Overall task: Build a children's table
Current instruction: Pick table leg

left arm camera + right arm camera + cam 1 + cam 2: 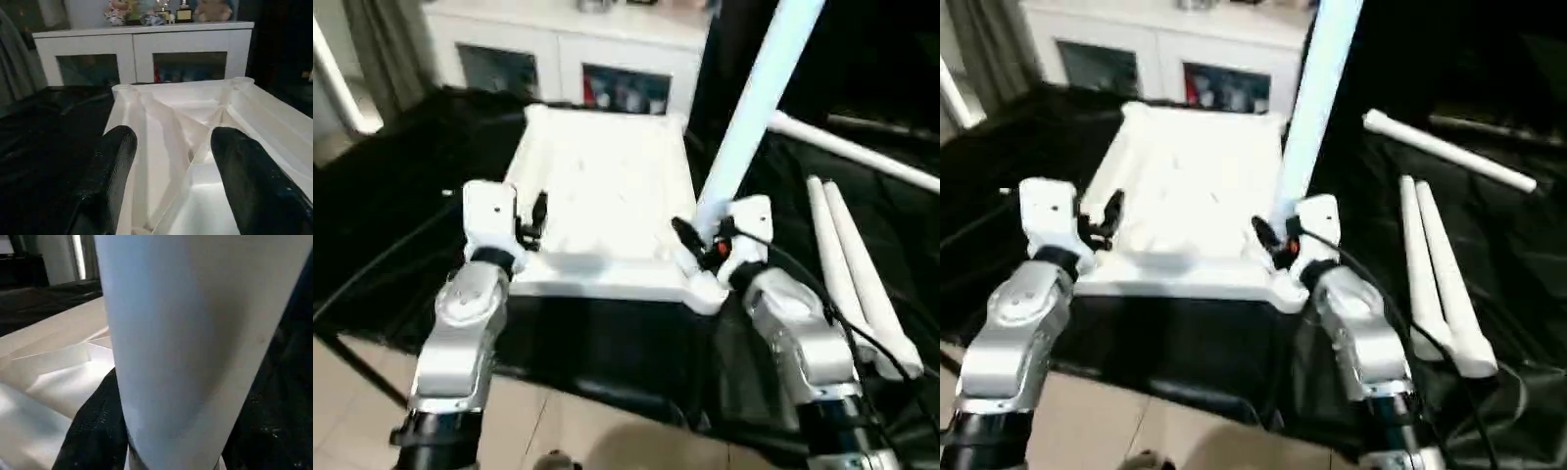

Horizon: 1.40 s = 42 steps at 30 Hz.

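White plastic, the tabletop [602, 211] lay ribbed side up on the black-draped bench [401, 196], just before a white cabinet [142, 54] with glass doors. The right gripper [700, 235] had its fingers [93, 431] closed around a leg [754, 108] that stood tilted at the tabletop's near right corner, its top leaning away to the right. The left gripper [530, 220] hovered at the near left corner with its fingers [110, 171] parted and holding nothing. Two more legs [1440, 284] lay side by side on the bench to the right, and a fourth leg [1449, 152] lay crosswise beyond them.
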Motion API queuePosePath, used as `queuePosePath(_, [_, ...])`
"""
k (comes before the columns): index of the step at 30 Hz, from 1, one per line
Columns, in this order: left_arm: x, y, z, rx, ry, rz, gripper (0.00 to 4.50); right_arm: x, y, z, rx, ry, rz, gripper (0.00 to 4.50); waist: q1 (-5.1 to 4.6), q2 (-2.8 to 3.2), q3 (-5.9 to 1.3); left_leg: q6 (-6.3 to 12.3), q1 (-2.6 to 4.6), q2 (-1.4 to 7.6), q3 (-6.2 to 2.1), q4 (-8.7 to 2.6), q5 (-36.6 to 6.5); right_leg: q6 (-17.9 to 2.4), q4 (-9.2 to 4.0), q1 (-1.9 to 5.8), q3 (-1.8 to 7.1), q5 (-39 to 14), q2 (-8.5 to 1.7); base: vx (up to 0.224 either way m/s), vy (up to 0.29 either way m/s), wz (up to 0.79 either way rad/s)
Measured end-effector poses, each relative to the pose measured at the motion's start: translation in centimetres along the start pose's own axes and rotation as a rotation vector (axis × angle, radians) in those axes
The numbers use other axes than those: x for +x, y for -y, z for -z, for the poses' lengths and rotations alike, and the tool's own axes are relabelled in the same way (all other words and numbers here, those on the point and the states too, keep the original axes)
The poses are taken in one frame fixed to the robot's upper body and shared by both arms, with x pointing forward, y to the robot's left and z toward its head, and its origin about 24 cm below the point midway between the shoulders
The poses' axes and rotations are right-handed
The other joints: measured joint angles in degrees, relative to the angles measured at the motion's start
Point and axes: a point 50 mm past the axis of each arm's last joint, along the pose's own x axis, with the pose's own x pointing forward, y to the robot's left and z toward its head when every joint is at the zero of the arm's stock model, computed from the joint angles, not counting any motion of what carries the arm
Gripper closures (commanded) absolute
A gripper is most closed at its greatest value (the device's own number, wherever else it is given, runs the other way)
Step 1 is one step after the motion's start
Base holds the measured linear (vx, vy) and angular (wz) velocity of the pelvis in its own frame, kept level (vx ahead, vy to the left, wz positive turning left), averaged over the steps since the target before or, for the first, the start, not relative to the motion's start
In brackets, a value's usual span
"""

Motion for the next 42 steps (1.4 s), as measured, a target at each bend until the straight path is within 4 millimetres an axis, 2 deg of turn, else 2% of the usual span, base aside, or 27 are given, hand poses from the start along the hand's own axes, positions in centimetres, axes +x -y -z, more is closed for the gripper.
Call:
queuePosePath(1, [0.0, 0.0, 0.0, -0.001, -0.001, 0.000, 1.56, 0.0, 0.0, 0.0, 0.000, 0.000, 0.000, 2.57, -0.03, -0.08, -0.07, 0.15, -0.12, -0.01, 0.27, 0.02, -0.06, 0.05, 0.06, -0.31, 0.33, 0.00, 0.00, 0.000, 0.000, 0.00])
queuePosePath(3, [0.0, 0.0, 0.0, -0.002, -0.004, 0.001, 1.56, 0.0, 0.0, 0.1, 0.001, -0.005, 0.000, 2.57, -0.30, -0.08, -0.08, 0.57, 0.04, -0.01, 0.74, -0.02, -0.36, 0.22, -0.04, -0.38, 0.76, -0.14, 0.02, 0.056, 0.027, -0.10])
queuePosePath(6, [0.0, 0.1, 0.0, -0.006, -0.004, 0.003, 1.56, 0.0, 0.2, 0.3, 0.001, -0.014, 0.002, 2.57, -0.34, -0.07, -0.09, 0.81, 0.16, 0.04, 1.25, -0.26, -0.52, 0.26, -0.32, -0.38, 0.97, -0.22, 0.01, 0.037, 0.010, -0.05])
queuePosePath(11, [0.0, 0.1, 0.0, -0.011, -0.004, 0.005, 1.56, 0.0, 0.2, 0.4, 0.001, -0.020, 0.001, 2.57, -0.21, -0.13, -0.13, 1.01, -0.02, 0.06, 1.59, -0.34, -0.62, 0.27, -0.44, -0.69, 1.20, -0.22, 0.00, 0.000, 0.000, 0.00])
queuePosePath(14, [0.0, 0.1, 0.0, -0.012, -0.004, 0.006, 1.56, 0.0, 0.2, 0.4, 0.000, -0.021, -0.004, 2.57, -0.10, -0.14, -0.13, 1.02, 0.21, 0.06, 1.67, -0.36, -0.66, 0.27, -0.46, -0.55, 1.22, -0.22, -0.01, 0.000, 0.000, 0.00])
queuePosePath(16, [0.0, 0.1, 0.1, -0.013, -0.005, 0.006, 1.56, 0.0, 0.3, 0.4, -0.002, -0.022, -0.004, 2.57, -0.10, -0.15, -0.12, 1.01, 0.70, 0.09, 1.85, -0.46, -0.67, 0.27, -0.52, -0.18, 1.32, -0.22, -0.01, 0.000, 0.000, 0.00])
queuePosePath(17, [0.0, 0.2, 0.1, -0.013, -0.005, 0.007, 1.56, 0.0, 0.3, 0.4, -0.004, -0.022, -0.004, 2.57, -0.03, -0.23, -0.11, 1.03, 0.49, 0.00, 1.67, -0.48, -0.67, 0.37, -0.67, 0.25, 1.12, -0.23, -0.09, 0.000, 0.000, 0.00])
queuePosePath(19, [0.1, 0.6, 0.0, -0.021, -0.001, 0.023, 1.56, -0.2, 0.7, 0.4, -0.008, -0.023, 0.013, 2.57, -0.57, 0.06, -0.24, 1.07, -0.11, -0.10, 0.14, -0.25, -0.64, 1.11, -1.97, 1.67, -1.17, -0.40, -0.31, -0.018, -0.004, 0.26])
queuePosePath(21, [0.0, 0.5, 0.1, -0.023, -0.006, 0.023, 1.56, -0.1, 1.0, 0.2, 0.001, -0.015, 0.038, 2.57, -0.51, 0.03, -0.23, 1.11, -0.25, -0.08, -0.71, -0.22, -0.62, 1.19, -2.95, 2.95, -2.46, -0.45, -0.31, 0.033, 0.003, 0.48])
queuePosePath(23, [0.0, 0.3, 0.2, -0.020, -0.011, 0.018, 1.56, 0.4, 0.6, -0.3, 0.004, 0.001, 0.027, 2.57, -0.57, 0.01, -0.25, 1.30, 0.54, 0.08, 0.02, -0.28, -0.71, 1.11, -2.67, 2.67, -1.20, -0.87, 0.04, 0.063, 0.001, 0.34])
queuePosePath(25, [-0.1, -0.1, 0.2, -0.020, -0.013, 0.004, 1.56, 0.7, 0.2, -0.5, -0.001, 0.006, 0.009, 2.57, -0.55, -0.22, -0.34, 1.43, 1.36, -0.55, 0.43, -0.39, -1.19, -0.11, -1.31, 2.55, 0.66, -1.97, 0.11, 0.071, 0.004, 0.06])
queuePosePath(26, [-0.1, -0.2, 0.2, -0.021, -0.013, 0.003, 1.56, 0.7, 0.2, -0.5, -0.001, 0.006, 0.009, 2.57, -0.68, -0.29, -0.37, 1.41, 1.66, -0.72, 0.55, -0.40, -1.39, -0.36, -0.79, 2.52, 1.18, -2.42, 0.08, 0.070, -0.003, 0.02])
queuePosePath(27, [-0.1, -0.2, 0.2, -0.021, -0.012, 0.004, 1.56, 0.6, 0.3, -0.4, -0.002, 0.003, 0.011, 2.57, -0.85, -0.40, -0.48, 1.32, 1.82, -0.73, 0.93, -0.52, -1.50, 0.01, -0.73, 2.90, 1.46, -2.62, 0.03, 0.052, -0.011, -0.06])
queuePosePath(30, [-0.1, 0.7, 0.3, -0.034, -0.012, 0.035, 1.56, 0.2, 1.0, -0.2, -0.007, -0.007, 0.036, 2.57, -0.56, -0.47, -0.68, 1.75, 1.11, -0.39, 1.74, -0.41, -1.71, 1.24, -1.25, 2.87, 1.48, -2.72, 0.13, 0.017, -0.004, -0.02])
queuePosePath(32, [-0.1, 0.9, 0.3, -0.035, -0.012, 0.046, 1.56, 0.1, 1.2, -0.2, -0.006, -0.005, 0.041, 2.57, -0.53, -0.47, -0.81, 1.90, 0.93, -0.28, 1.69, -0.43, -1.90, 1.27, -1.87, 2.92, 1.37, -2.70, 0.32, 0.035, -0.001, -0.01])
queuePosePath(34, [-0.1, 0.6, 0.2, -0.030, -0.013, 0.040, 1.56, 0.2, 0.8, -0.2, -0.001, -0.005, 0.031, 2.57, -0.84, -0.62, -0.93, 2.08, 1.14, -0.37, 1.28, -0.30, -2.38, 1.30, -1.78, 2.71, 1.35, -2.93, 0.31, 0.111, -0.005, 0.01])
queuePosePath(35, [-0.1, 0.5, 0.3, -0.028, -0.014, 0.034, 1.56, 0.4, 0.5, -0.1, 0.002, -0.005, 0.021, 2.57, -1.10, -0.72, -0.97, 2.24, 1.26, -0.49, 1.22, -0.27, -2.53, 0.76, -1.15, 2.26, 1.35, -3.35, 0.26, 0.122, -0.015, 0.03])
queuePosePath(36, [-0.2, 0.1, 0.3, -0.027, -0.016, 0.021, 1.56, 0.6, 0.0, -0.2, 0.003, -0.004, -0.001, 2.57, -1.85, -0.99, -1.05, 2.47, 1.53, -0.87, 1.12, -0.02, -2.85, -0.41, 1.18, 1.22, 1.71, -4.07, -0.01, 0.088, -0.038, 0.02])
queuePosePath(37, [-0.2, -0.2, 0.3, -0.022, -0.017, 0.015, 1.56, 0.7, -0.2, -0.1, 0.004, -0.005, -0.009, 2.57, -2.18, -1.23, -1.07, 2.68, 1.76, -1.07, 1.12, 0.31, -3.16, -0.39, 3.31, -0.07, 2.78, -4.16, -0.17, 0.088, -0.038, 0.02])
queuePosePath(38, [-0.2, -0.3, 0.3, -0.021, -0.016, 0.009, 1.56, 0.7, -0.2, -0.1, 0.005, -0.005, -0.009, 2.57, -2.49, -1.56, -1.10, 2.42, 2.10, -1.32, 1.14, 0.58, -3.42, -0.34, 4.23, -1.33, 3.53, -4.12, -0.22, 0.043, -0.077, -0.04])
queuePosePath(39, [-0.2, -0.3, 0.3, -0.021, -0.015, 0.011, 1.56, 0.5, 0.0, -0.1, 0.001, -0.009, -0.001, 2.57, -2.84, -2.49, -1.23, 2.40, 2.15, -1.83, 1.27, 1.23, -3.89, 1.20, 3.86, -1.68, 5.01, -3.93, -0.15, 0.025, -0.087, 0.06])
queuePosePath(40, [-0.2, 0.1, 0.4, -0.033, -0.017, 0.017, 1.56, 0.3, 0.4, 0.1, -0.003, -0.019, 0.014, 2.57, -2.24, -2.75, -1.04, 2.81, 2.92, -1.52, 2.62, 1.45, -4.32, 0.64, 4.15, -1.27, 6.57, -4.44, 0.69, 0.025, -0.087, 0.06])
queuePosePath(41, [-0.3, 0.7, 0.5, -0.038, -0.023, 0.038, 1.56, 0.1, 0.8, 0.3, -0.002, -0.026, 0.026, 2.57, -1.21, -3.00, -0.71, 3.51, 3.28, -1.19, 2.89, 2.35, -5.12, 0.28, 3.87, -0.74, 8.42, -4.43, 1.99, 0.038, -0.078, -0.19])
queuePosePath(42, [-0.2, 1.4, 0.5, -0.041, -0.022, 0.063, 1.56, -0.1, 1.2, 0.3, -0.002, -0.029, 0.043, 2.57, 0.02, -2.25, -0.63, 3.59, 3.33, -1.13, 2.58, 3.93, -5.23, -0.12, 3.18, 0.16, 9.90, -4.18, 3.44, 0.039, -0.058, -0.56])
